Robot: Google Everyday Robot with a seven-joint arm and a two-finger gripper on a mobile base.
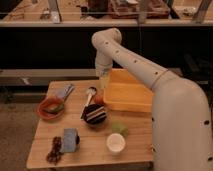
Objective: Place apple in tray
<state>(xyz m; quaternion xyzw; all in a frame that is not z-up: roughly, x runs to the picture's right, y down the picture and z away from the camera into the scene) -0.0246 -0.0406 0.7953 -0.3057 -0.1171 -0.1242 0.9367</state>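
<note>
The apple point(99, 99), small and red-orange, rests on the wooden table point(90, 152) against the left outer wall of the tray point(131, 95), a large yellow-orange bin at the table's back right. My gripper point(103, 83) hangs pointing down well above the apple, beside the tray's left rim. Its fingers stand open with nothing between them. The white arm arches up from the right foreground and comes down by the tray's far left corner.
A dark bowl point(95, 115) sits just in front of the apple, with a spoon-like piece point(91, 92) behind it. An orange-red bowl point(50, 108) is at the left. A white cup point(115, 143), pale green lump point(119, 128) and blue pack point(70, 140) stand near the front.
</note>
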